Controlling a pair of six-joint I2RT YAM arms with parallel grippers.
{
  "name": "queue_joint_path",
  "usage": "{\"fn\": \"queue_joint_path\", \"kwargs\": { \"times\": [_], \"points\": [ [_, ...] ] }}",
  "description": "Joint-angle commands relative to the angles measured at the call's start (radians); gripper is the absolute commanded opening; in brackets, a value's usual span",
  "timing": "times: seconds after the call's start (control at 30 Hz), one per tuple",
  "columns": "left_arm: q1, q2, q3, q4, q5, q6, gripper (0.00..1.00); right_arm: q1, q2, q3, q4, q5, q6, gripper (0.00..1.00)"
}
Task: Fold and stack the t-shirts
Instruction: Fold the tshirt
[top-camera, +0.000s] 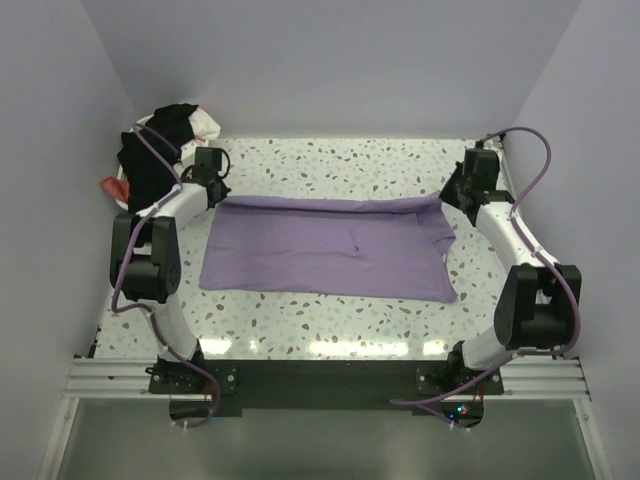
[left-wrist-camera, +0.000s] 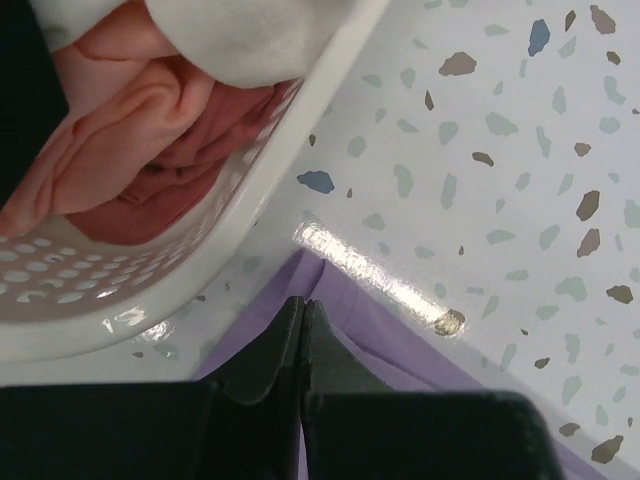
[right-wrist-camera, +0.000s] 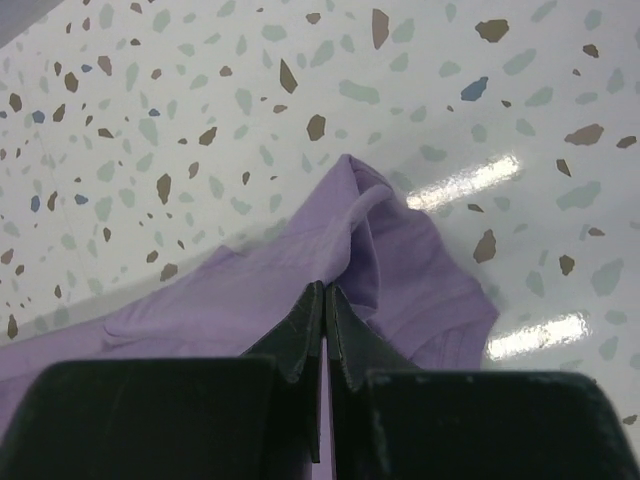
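Lavender t-shirt spread flat, L tool & R tool pinching far corners

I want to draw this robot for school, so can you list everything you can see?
purple shirt: one, lavender, spread across the middle of the table
basket: one, white plastic with holes, far left corner of the table
clothes: a pile, black, white and coral, in the basket; count unclear
table: one, white with coloured speckles, under everything
left arm: one, white and black, left of the shirt
right arm: one, white and black, right of the shirt
left end effector: one, black, shut on the shirt's far left corner
right end effector: one, black, shut on the shirt's far right corner
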Motion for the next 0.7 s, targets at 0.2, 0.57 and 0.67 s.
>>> {"fn": "queue_joint_path", "kwargs": {
  "times": [0.2, 0.57, 0.67],
  "points": [
    [0.024, -0.117, -0.104, 0.025, -0.02, -0.052, 0.0, -0.03, -0.169, -0.128, 0.018, 0.007, 0.018, 0.0],
    [0.041, -0.18, -0.18, 0.023, 0.012, -0.085, 0.0, -0.03, -0.26, -0.264, 0.025, -0.033, 0.034, 0.0],
    [0.041, -0.197, -0.203, 0.022, 0.015, -0.094, 0.0, -0.031, -0.274, -0.294, 0.025, -0.035, 0.037, 0.0]
  ]
}}
